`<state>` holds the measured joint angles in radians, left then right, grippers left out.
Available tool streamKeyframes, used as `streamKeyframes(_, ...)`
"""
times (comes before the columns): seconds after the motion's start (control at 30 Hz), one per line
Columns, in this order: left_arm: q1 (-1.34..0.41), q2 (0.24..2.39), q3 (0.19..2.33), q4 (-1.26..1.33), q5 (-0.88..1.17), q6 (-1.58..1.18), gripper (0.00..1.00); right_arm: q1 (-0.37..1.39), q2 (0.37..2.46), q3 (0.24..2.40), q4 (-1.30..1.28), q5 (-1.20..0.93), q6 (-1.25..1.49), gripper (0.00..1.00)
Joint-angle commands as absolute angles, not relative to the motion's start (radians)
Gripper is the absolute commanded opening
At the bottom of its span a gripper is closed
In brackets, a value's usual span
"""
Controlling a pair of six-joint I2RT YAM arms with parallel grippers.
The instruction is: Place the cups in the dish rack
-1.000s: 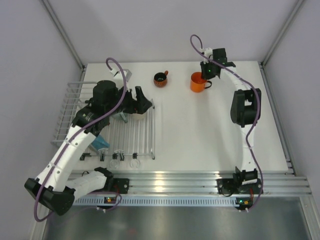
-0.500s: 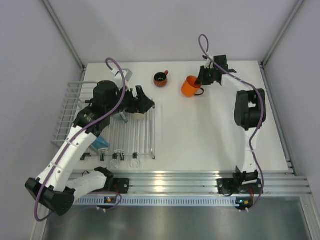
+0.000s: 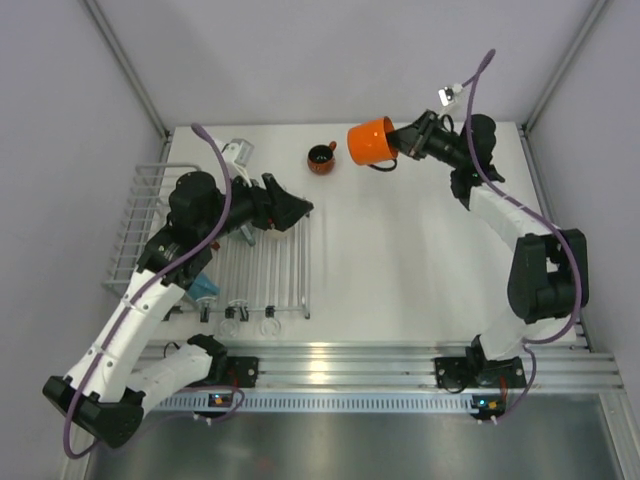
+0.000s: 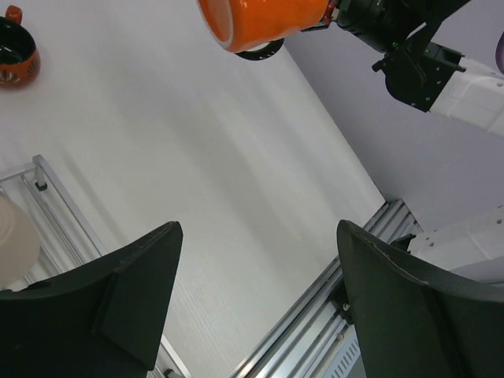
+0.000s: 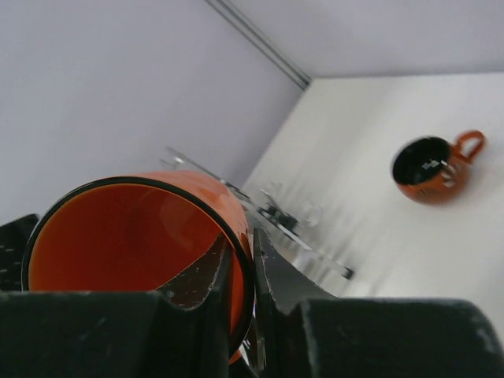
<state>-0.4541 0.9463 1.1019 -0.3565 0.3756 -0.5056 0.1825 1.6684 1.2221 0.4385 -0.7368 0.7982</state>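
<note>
My right gripper [image 3: 402,141] is shut on the rim of the bright orange cup [image 3: 371,141], one finger inside and one outside. It holds the cup in the air, tipped on its side, above the table's far edge. The wrist view looks into the cup [image 5: 126,236] past the gripper [image 5: 242,256]. The small dark red cup [image 3: 321,158] stands on the table just left of it. My left gripper [image 3: 288,203] hangs open and empty over the dish rack [image 3: 135,215]. A cream cup [image 3: 268,233] lies below it, and a grey-blue cup [image 3: 203,287] sits nearer the front.
Two clear wheels sit at the rack's near edge. The rack's slatted section [image 3: 285,275] reaches toward the table's middle. Grey walls close in the left, right and far sides. An aluminium rail [image 3: 400,362] runs along the near edge.
The right arm has lifted the orange cup off the table, swung it up and left, and tipped it onto its side. The left arm has shifted slightly, its gripper still open.
</note>
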Motion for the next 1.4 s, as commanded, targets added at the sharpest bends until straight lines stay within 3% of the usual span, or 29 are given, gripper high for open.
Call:
streamKeyframes(0.0,-0.456,0.939,1.097,-0.224,0.429,-0.547,0.85,0.199,1.569,1.160,0.941,-0.790,1.151,0.00)
streamKeyframes(0.2,-0.454,0.919,1.046,-0.103,0.486,-0.607,0.84,0.244,1.491,1.040,1.238,-0.689,1.409,0.00)
streamKeyframes(0.3,-0.456,0.902,1.005,-0.010,0.521,-0.640,0.84,0.282,1.476,0.970,1.397,-0.542,1.521,0.00)
streamKeyframes(0.47,-0.456,0.905,0.968,0.129,0.529,-0.670,0.84,0.374,1.508,0.962,1.564,-0.411,1.592,0.00)
streamKeyframes(0.93,-0.456,0.914,0.936,0.264,0.526,-0.611,0.84,0.637,1.554,0.976,1.546,-0.158,1.623,0.00)
streamKeyframes(1.37,-0.457,0.919,0.897,0.336,0.564,-0.617,0.84,0.730,1.571,0.976,1.542,-0.140,1.695,0.00)
